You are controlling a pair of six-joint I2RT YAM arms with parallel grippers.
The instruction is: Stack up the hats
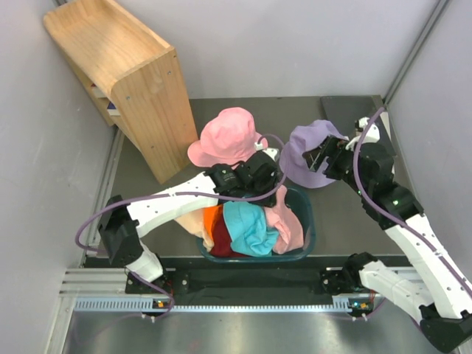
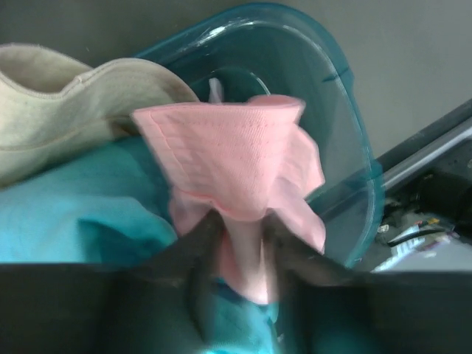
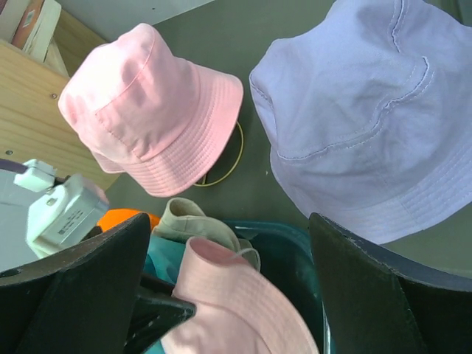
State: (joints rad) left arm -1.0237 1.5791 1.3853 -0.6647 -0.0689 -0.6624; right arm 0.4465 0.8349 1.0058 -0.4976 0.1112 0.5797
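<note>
A dark teal tub [image 1: 308, 221] holds an orange hat [image 1: 212, 217], a teal hat [image 1: 249, 227], a maroon hat [image 1: 225, 249] and a pink hat [image 1: 286, 221]. My left gripper [image 1: 276, 190] is shut on the pink hat [image 2: 236, 162], pinching a fold over the tub [image 2: 354, 147]. The teal hat [image 2: 66, 221] and a beige hat [image 2: 59, 103] lie beside it. Another pink hat [image 1: 227, 136] and a lavender hat [image 1: 310, 151] sit behind the tub. My right gripper [image 1: 320, 158] is open and empty beside the lavender hat [image 3: 369, 110], above the tub's far edge [image 3: 287, 254].
A wooden shelf unit [image 1: 125, 74] stands at the back left. A gold wire frame [image 3: 234, 164] shows under the pink hat [image 3: 147, 110] behind the tub. A dark flat panel [image 1: 346, 107] lies at the back right. Grey walls close in on both sides.
</note>
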